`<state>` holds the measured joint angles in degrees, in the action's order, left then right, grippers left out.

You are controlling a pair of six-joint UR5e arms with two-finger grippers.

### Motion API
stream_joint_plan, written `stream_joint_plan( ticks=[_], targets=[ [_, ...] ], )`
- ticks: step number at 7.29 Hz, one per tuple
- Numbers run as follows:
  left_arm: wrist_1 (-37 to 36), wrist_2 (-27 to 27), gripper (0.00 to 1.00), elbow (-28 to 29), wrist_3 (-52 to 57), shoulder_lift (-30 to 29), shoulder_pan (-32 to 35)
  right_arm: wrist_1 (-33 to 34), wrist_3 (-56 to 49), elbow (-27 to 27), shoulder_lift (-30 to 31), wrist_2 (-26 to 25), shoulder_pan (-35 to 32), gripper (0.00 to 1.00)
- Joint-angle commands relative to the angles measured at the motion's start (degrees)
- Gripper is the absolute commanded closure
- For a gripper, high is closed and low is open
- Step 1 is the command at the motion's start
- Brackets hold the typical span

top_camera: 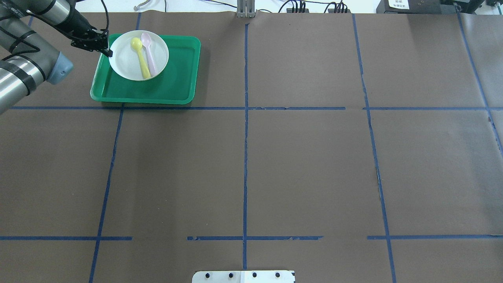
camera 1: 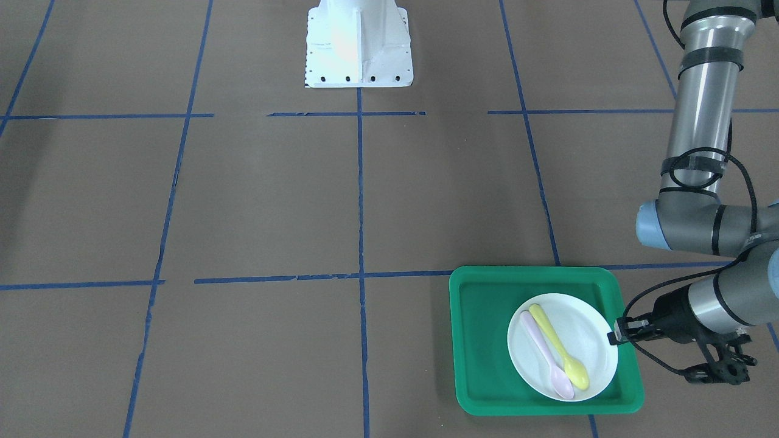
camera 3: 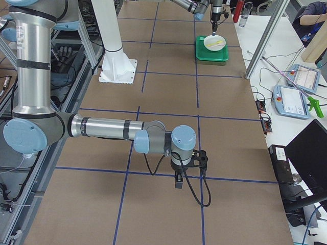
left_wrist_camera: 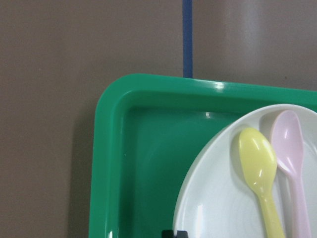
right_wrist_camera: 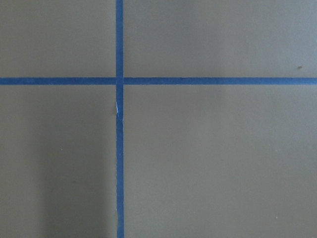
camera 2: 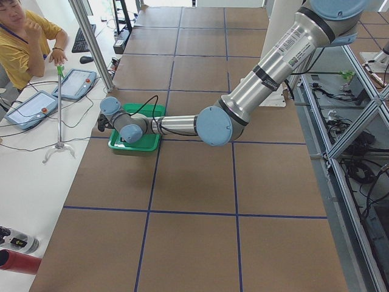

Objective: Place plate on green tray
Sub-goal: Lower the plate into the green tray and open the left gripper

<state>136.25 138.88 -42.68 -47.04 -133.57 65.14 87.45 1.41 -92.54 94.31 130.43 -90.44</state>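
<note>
The white plate (camera 1: 587,328) is over the green tray (camera 1: 481,340), toward the tray's far left corner in the overhead view (top_camera: 122,61). A yellow spoon (camera 1: 557,347) and a pink spoon (camera 1: 543,354) lie on the plate. My left gripper (camera 1: 613,334) comes down from above and is shut on the plate's rim; its fingertips (left_wrist_camera: 174,233) show at the rim in the left wrist view. My right gripper (camera 3: 178,181) hangs over bare table far from the tray, and I cannot tell whether it is open or shut.
The brown table is marked with blue tape lines (top_camera: 245,118). The robot's white base (camera 1: 359,42) stands at the table's middle edge. Operators' desks with tablets (camera 2: 30,109) lie past the tray's end of the table.
</note>
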Motion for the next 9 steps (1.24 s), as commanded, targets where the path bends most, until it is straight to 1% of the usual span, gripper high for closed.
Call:
stream_joint_plan(
  ticks=[1, 3, 4, 5, 6, 7, 8, 9],
  targets=[
    [1.8, -0.1, 1.0, 0.0, -0.2, -0.3, -1.1, 0.0, 0.0, 0.1, 0.0, 0.0, 0.0, 0.0],
    [3.1, -0.1, 1.0, 0.0, -0.2, -0.3, -3.3, 0.0, 0.0, 0.0, 0.0, 0.0, 0.0, 0.0],
    [3.1, -0.1, 1.0, 0.0, -0.2, -0.2, -3.4, 0.0, 0.0, 0.1, 0.0, 0.0, 0.0, 0.0],
    [3.1, -0.2, 0.77, 0.0, -0.2, 0.0, -3.2, 0.0, 0.0, 0.0, 0.0, 0.0, 0.0, 0.0],
    [2.9, -0.3, 0.57, 0.0, -0.2, 0.0, -3.1, 0.0, 0.0, 0.0, 0.0, 0.0, 0.0, 0.0],
    [2.5, -0.3, 0.01, 0.0, -0.2, 0.2, -3.0, 0.0, 0.0, 0.0, 0.0, 0.0, 0.0, 0.0],
    [2.1, -0.4, 0.0, 0.0, -0.2, 0.1, -2.7, 0.0, 0.0, 0.0, 0.0, 0.0, 0.0, 0.0],
    [-0.9, 0.8, 0.0, -0.3, 1.1, 0.2, 0.0, 0.0, 0.0, 0.0, 0.0, 0.0, 0.0, 0.0]
  ],
)
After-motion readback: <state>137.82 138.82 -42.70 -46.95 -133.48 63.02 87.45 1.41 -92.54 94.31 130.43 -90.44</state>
